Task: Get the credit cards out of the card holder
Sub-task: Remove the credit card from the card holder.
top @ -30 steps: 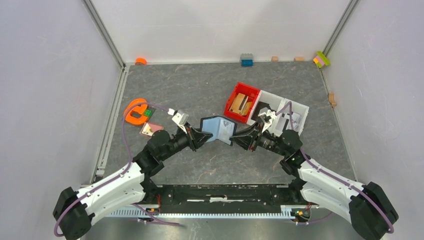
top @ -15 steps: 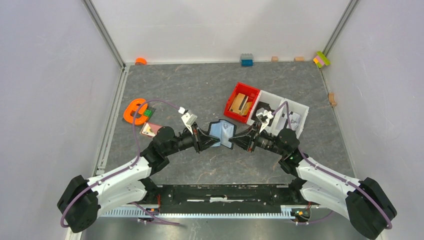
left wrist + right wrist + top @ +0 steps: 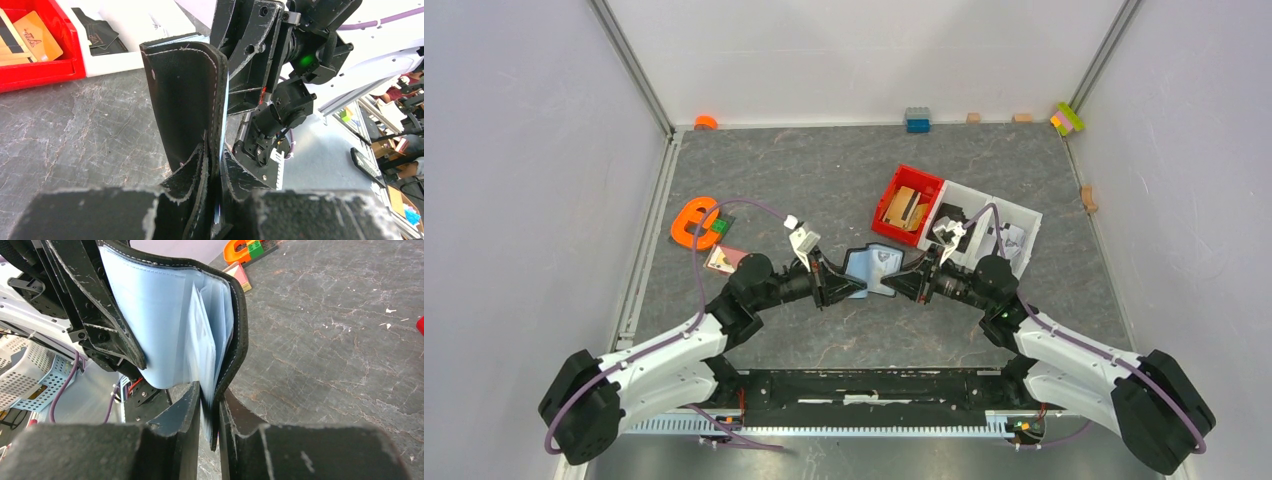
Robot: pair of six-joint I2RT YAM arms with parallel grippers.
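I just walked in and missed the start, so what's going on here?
Two robot arms hold the card holder open between them over the table. The left gripper is clamped on one black flap; the right gripper pinches the other side, at its pale blue lining. A pinkish block lies on the table to the left.
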